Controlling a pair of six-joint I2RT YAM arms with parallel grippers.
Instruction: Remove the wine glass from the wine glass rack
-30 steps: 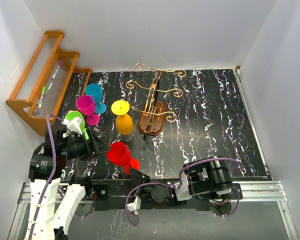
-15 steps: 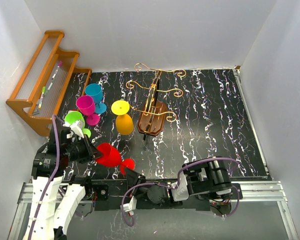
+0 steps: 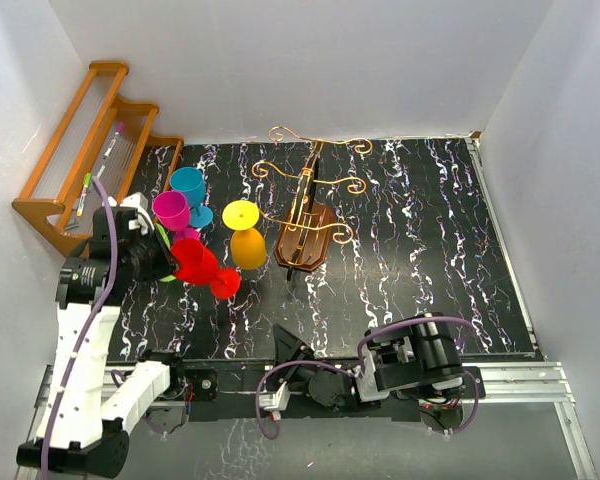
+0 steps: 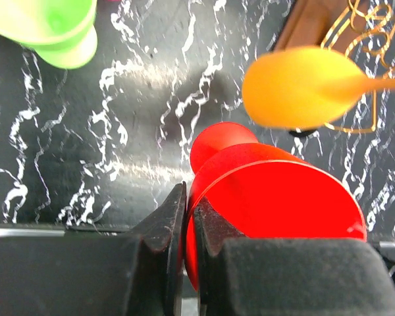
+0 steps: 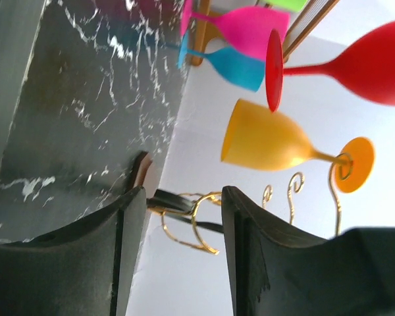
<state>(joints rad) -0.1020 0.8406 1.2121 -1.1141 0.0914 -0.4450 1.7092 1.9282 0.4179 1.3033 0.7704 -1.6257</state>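
Observation:
A red wine glass (image 3: 197,263) lies sideways above the black marbled table, and my left gripper (image 3: 166,262) is shut on its rim. In the left wrist view the jaws (image 4: 184,220) pinch the thin red wall (image 4: 276,197). A yellow wine glass (image 3: 247,240) hangs upside down from a gold arm of the wine glass rack (image 3: 306,238), just right of the red one. My right gripper (image 3: 288,352) stands open and empty low by the arm bases. Its wrist view (image 5: 181,194) looks up at the red glass (image 5: 375,62), the yellow glass (image 5: 263,141) and the rack's wire (image 5: 192,220).
A pink glass (image 3: 170,210) and a blue glass (image 3: 188,185) stand just behind the red one. A green glass (image 4: 52,26) sits close under my left arm. The orange-brown stepped shelf (image 3: 85,170) with pens leans at the back left. White walls close in three sides.
My left gripper shut on the red glass's rim and carried it back toward the pink and blue glasses. My right gripper let go of it, opened and drew back toward the bases.

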